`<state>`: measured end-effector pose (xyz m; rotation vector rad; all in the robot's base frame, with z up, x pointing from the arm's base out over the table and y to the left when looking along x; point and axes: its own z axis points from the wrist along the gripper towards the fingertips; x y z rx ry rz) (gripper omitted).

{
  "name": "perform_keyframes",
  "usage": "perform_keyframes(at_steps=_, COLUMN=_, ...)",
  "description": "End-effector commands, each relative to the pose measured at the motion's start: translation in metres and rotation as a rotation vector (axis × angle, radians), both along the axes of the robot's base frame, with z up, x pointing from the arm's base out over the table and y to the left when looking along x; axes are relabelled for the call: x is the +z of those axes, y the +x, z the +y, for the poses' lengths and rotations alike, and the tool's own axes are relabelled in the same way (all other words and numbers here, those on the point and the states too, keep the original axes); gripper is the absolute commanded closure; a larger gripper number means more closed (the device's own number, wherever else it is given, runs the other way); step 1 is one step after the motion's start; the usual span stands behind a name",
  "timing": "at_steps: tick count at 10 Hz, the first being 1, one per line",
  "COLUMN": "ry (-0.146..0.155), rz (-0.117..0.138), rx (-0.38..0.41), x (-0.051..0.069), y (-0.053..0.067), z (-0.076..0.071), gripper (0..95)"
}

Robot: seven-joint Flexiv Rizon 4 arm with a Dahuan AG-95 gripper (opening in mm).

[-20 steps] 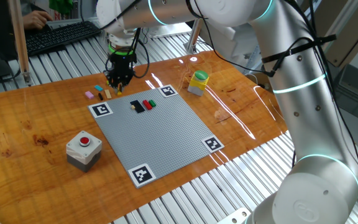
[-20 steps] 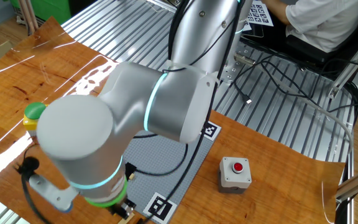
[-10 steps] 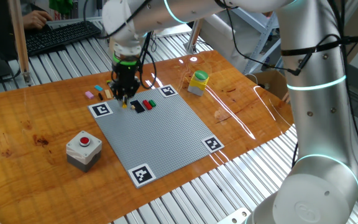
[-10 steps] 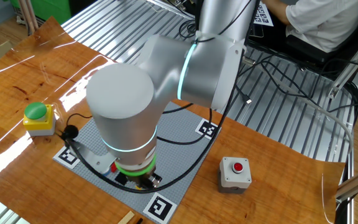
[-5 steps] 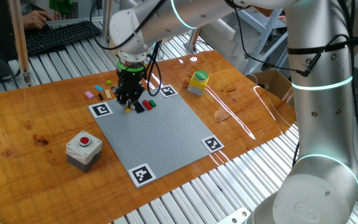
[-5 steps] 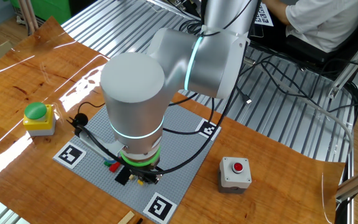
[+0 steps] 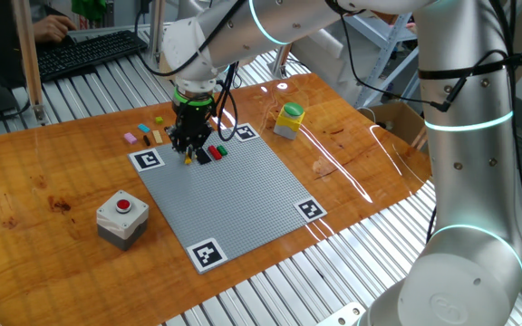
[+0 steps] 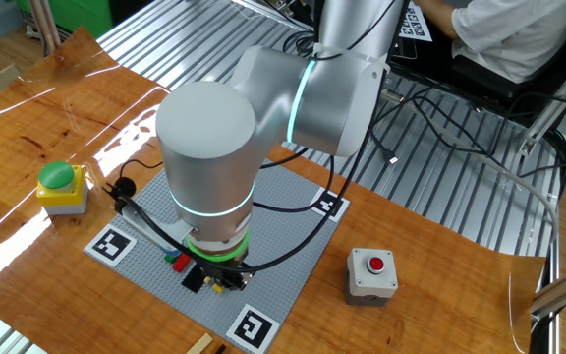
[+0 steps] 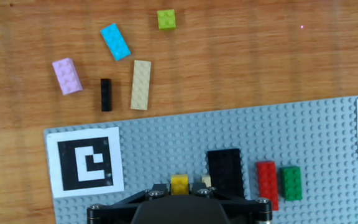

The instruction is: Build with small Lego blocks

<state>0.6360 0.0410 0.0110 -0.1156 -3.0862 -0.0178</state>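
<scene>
My gripper (image 7: 188,152) is low over the left part of the grey baseplate (image 7: 243,195), shut on a small yellow brick (image 9: 179,182). The yellow brick sits just left of a black brick (image 9: 224,171) on the plate, with a red brick (image 9: 266,183) and a green brick (image 9: 291,182) to its right. Loose on the wood beyond the plate lie a pink brick (image 9: 66,76), a blue brick (image 9: 115,42), a tan brick (image 9: 141,84), a thin black brick (image 9: 106,94) and a lime brick (image 9: 166,19). In the other fixed view the gripper (image 8: 218,285) is mostly hidden under the arm.
A grey box with a red button (image 7: 121,217) stands on the wood at the plate's near left. A yellow box with a green top (image 7: 289,119) stands past the far corner. Black-and-white markers (image 7: 147,160) sit at the plate's corners. A keyboard (image 7: 89,50) lies behind the table.
The gripper has moved from over the loose bricks on the wood onto the baseplate, carrying the yellow brick, and is now beside the black brick.
</scene>
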Motion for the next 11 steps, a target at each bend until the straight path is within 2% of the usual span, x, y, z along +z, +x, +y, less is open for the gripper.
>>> perform_keyframes(at_steps=1, ry=0.0, rz=-0.001, rx=0.004, x=-0.0013, y=-0.0009, z=-0.0014, gripper=95.0)
perform_keyframes(at_steps=8, ry=0.001, rz=-0.008, rx=-0.014, x=-0.0047, y=0.0006, z=-0.005, gripper=95.0)
perform_keyframes(at_steps=9, ry=-0.001, rz=-0.006, rx=-0.018, x=-0.0047, y=0.0006, z=-0.005, gripper=57.0)
perform_keyframes(at_steps=11, ry=-0.002, rz=-0.005, rx=-0.018, x=-0.0044, y=0.0006, z=-0.005, gripper=57.0)
